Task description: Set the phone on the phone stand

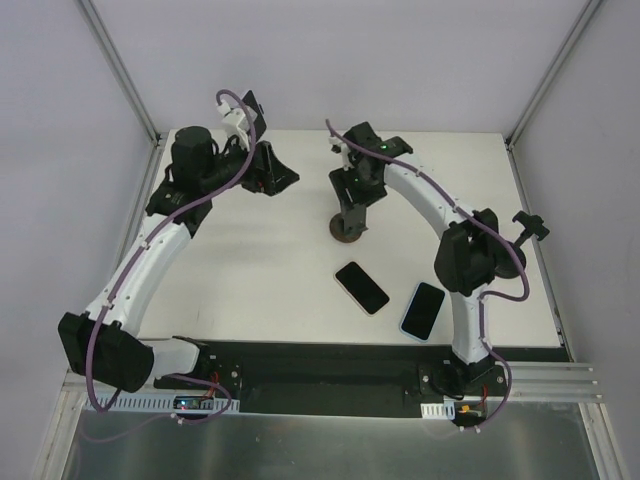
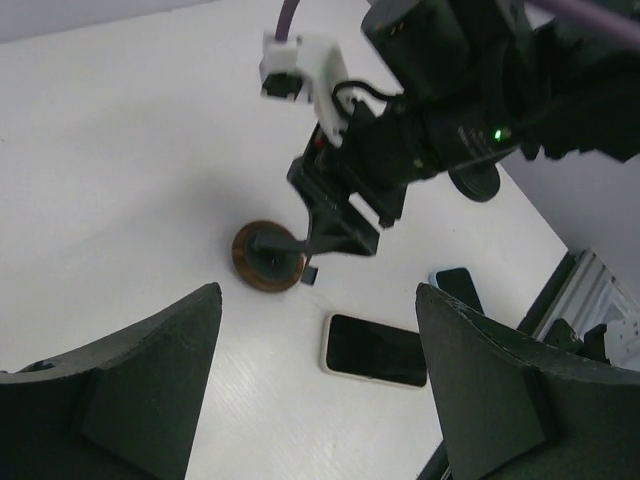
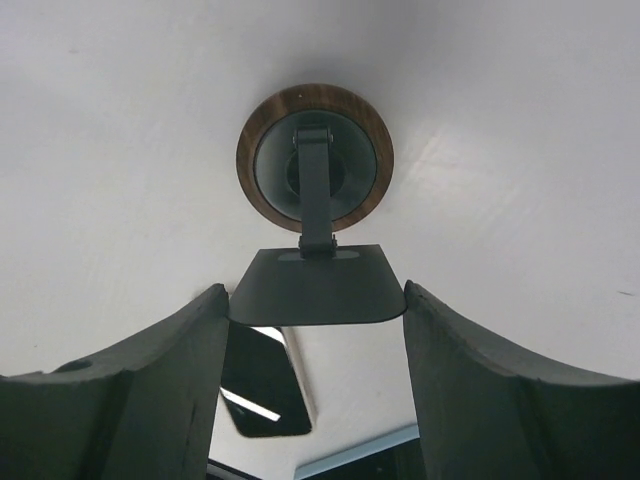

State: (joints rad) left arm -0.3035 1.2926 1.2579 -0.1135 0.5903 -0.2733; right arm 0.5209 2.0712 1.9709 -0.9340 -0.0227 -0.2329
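Note:
The phone stand (image 1: 348, 230) has a round wooden base (image 3: 315, 158) and a dark flat plate (image 3: 315, 287). It stands at the table's middle back. My right gripper (image 1: 351, 213) is over it, and in the right wrist view (image 3: 315, 300) both fingers touch the plate's side edges. A white-edged phone (image 1: 361, 287) lies face up in front of the stand and also shows under the plate (image 3: 262, 390). My left gripper (image 1: 283, 178) is open and empty at the back left, well clear of the stand (image 2: 268, 257) and the phone (image 2: 375, 350).
A second phone in a blue case (image 1: 423, 310) lies near the table's front edge, right of the first, and also shows in the left wrist view (image 2: 458, 288). The right arm (image 2: 450, 110) reaches over the stand. White walls enclose the table.

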